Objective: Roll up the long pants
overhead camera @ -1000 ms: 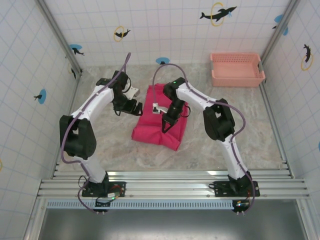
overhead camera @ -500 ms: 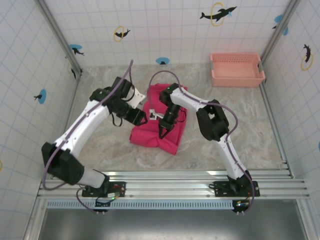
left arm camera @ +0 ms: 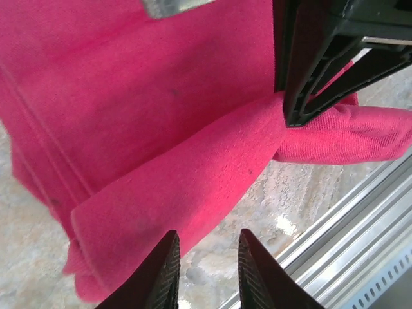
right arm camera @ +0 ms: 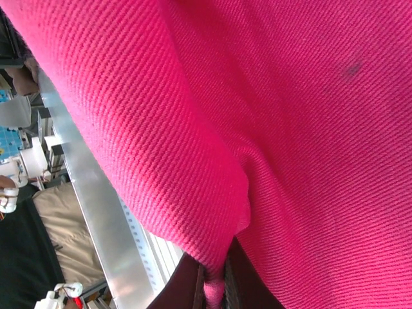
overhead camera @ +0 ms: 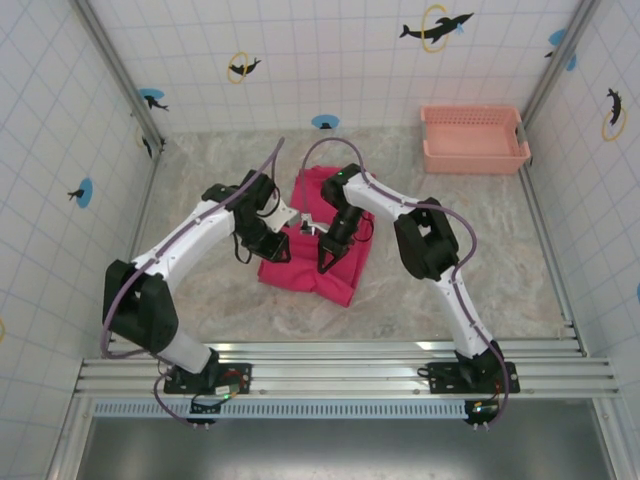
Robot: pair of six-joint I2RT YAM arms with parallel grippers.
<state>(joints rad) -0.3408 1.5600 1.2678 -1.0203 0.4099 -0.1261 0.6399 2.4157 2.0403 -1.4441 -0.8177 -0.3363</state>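
Long pants [overhead camera: 318,270]: magenta-red, folded into compact oblong at centre of desk [overhead camera: 470,250], between 2 arms, long axis far-to-near. Near edge raised as thick soft fold; twill smooth, few creases. Right hand [overhead camera: 326,262]: clamped on fold, holding it off desk. Left hand [left arm camera: 208,235]: at fold's left end, cloth just beyond fingertips, narrow gap, nothing seen gripped. Judgement: left hand nearer free corner; roll should run along long axis.

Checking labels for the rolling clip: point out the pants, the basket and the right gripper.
pants [overhead camera: 345,280], top view, near right part of the folded cloth.
basket [overhead camera: 475,158], top view, its front wall.
right gripper [left arm camera: 297,116], left wrist view, fingertips pinching the fold.
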